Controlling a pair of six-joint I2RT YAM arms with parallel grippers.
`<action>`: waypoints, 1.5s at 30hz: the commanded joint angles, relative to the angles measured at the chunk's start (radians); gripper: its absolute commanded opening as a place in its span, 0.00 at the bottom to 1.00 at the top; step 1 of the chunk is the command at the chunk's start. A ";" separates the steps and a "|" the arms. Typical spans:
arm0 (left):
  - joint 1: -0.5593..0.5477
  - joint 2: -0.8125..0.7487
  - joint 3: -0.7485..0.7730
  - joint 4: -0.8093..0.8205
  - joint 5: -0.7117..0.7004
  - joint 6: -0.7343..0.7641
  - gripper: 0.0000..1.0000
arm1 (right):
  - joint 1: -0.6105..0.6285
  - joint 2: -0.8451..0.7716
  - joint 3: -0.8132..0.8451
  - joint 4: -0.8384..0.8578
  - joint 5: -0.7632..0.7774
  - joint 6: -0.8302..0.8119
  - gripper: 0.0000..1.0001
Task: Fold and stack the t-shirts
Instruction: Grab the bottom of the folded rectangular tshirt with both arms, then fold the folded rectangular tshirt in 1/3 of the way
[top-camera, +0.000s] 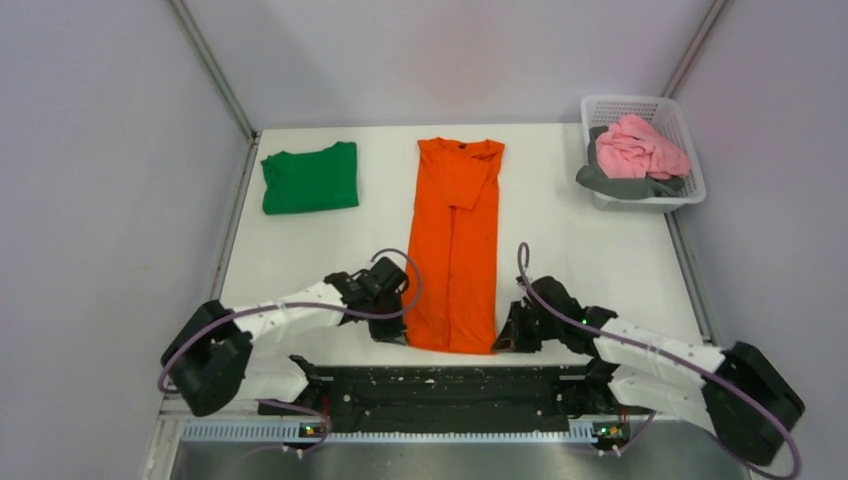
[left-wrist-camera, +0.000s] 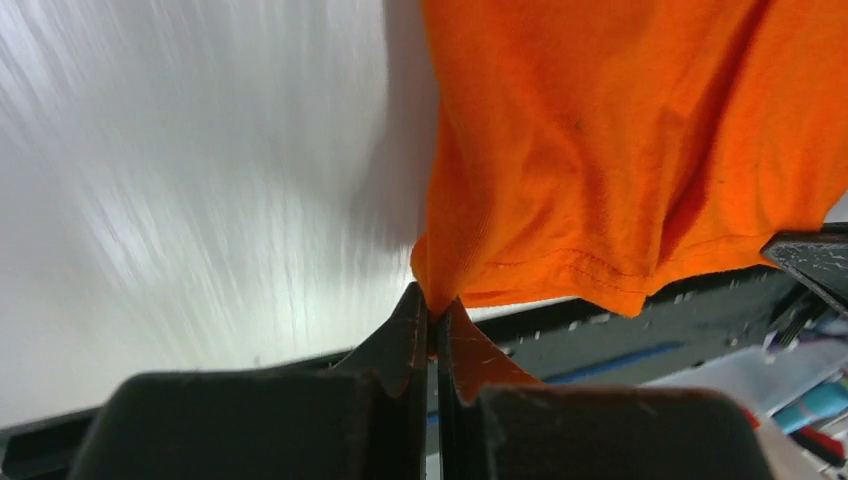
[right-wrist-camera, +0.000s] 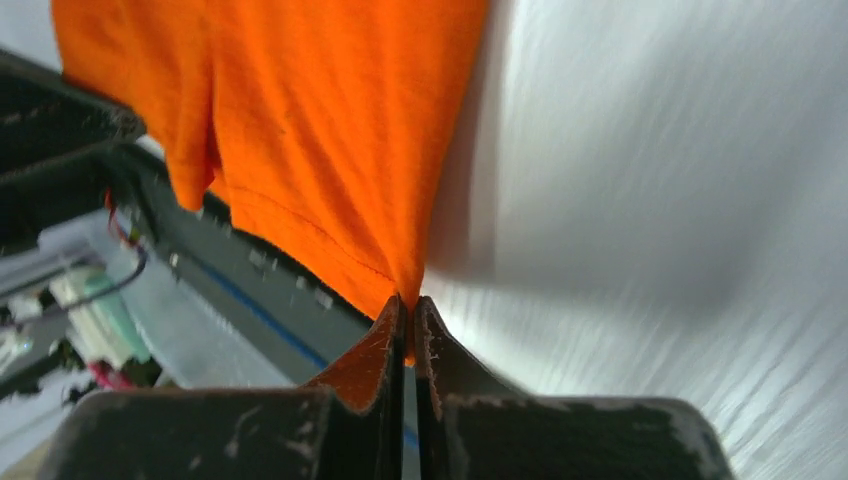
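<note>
The orange t-shirt (top-camera: 458, 240) lies lengthwise on the white table (top-camera: 600, 250), folded into a long narrow strip with its sleeves turned in, collar at the far end. My left gripper (top-camera: 392, 328) is shut on its near left hem corner; the left wrist view shows the orange cloth (left-wrist-camera: 610, 140) pinched at the fingertips (left-wrist-camera: 434, 310). My right gripper (top-camera: 512, 338) is shut on the near right hem corner; the orange cloth (right-wrist-camera: 320, 130) is pinched at its tips (right-wrist-camera: 408, 308). A dark green t-shirt (top-camera: 310, 178) lies folded at the far left.
A white basket (top-camera: 684, 132) at the far right corner holds a pink garment (top-camera: 640, 148) over a grey one (top-camera: 625, 186). The black arm mount (top-camera: 450, 385) runs along the near table edge. Grey walls enclose the table on three sides.
</note>
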 joint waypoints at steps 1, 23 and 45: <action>-0.086 -0.156 -0.059 -0.052 0.040 -0.070 0.00 | 0.096 -0.270 -0.046 -0.216 -0.097 0.118 0.00; -0.020 0.065 0.375 0.016 -0.325 0.114 0.00 | -0.039 -0.103 0.237 -0.085 0.127 -0.105 0.00; 0.233 0.499 0.827 -0.035 -0.169 0.340 0.00 | -0.231 0.282 0.500 0.191 0.276 -0.317 0.00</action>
